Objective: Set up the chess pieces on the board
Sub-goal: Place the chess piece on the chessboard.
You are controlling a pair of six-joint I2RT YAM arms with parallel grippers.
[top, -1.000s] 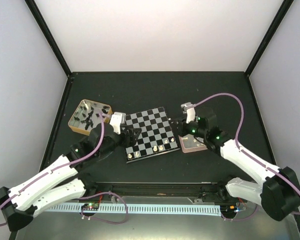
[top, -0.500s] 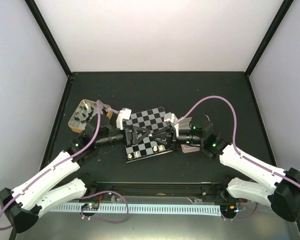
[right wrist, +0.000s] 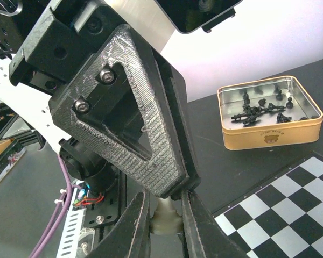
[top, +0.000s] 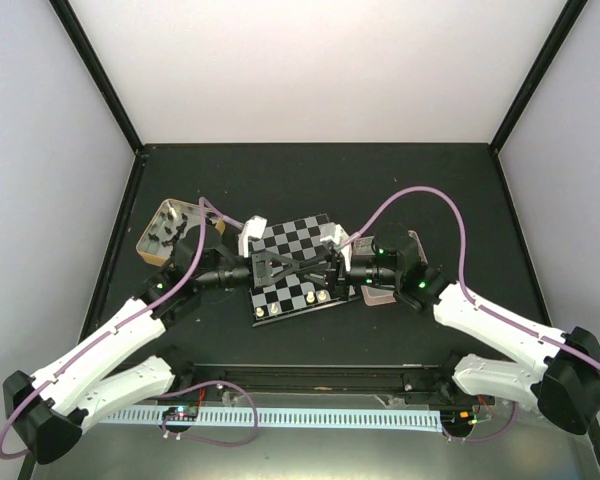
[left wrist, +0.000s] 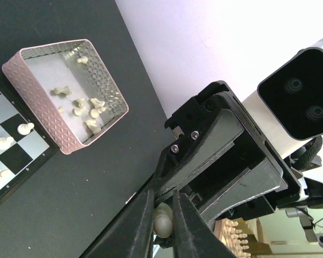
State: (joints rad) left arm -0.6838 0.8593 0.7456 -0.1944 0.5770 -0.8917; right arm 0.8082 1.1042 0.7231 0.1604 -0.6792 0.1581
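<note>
Where your two arms meet tip to tip above the board (top: 302,236), in the middle of the overhead view, you have a cream piece (left wrist: 162,222) held off the surface. Your left gripper (left wrist: 162,215) sits at the bottom of its wrist view with both fingers pressed against the rounded sides of that piece. Your right gripper (right wrist: 164,217) looks the same at the bottom of its own view, pinching a pale piece. It appears to be one piece gripped from both sides, though no single view shows both grips clearly. In the right wrist view the ribbed triangular finger of your left gripper comes down from the upper left, its tip touching just above the piece. The board lies flat on the dark table (top: 400,180), turned slightly, under both grippers. A few placed pieces (top: 310,298) stand along its edge toward the bottom of the frame; three show at the left edge of the left wrist view. Just beside the board, at the upper left of that view, the pink tray (left wrist: 36,103) holds several spare cream pieces (left wrist: 82,105) lying loose. At the upper right of the right wrist view, the gold tin (right wrist: 269,134) holds the black pieces (right wrist: 257,110) in a heap, apart from the board's corner.
</note>
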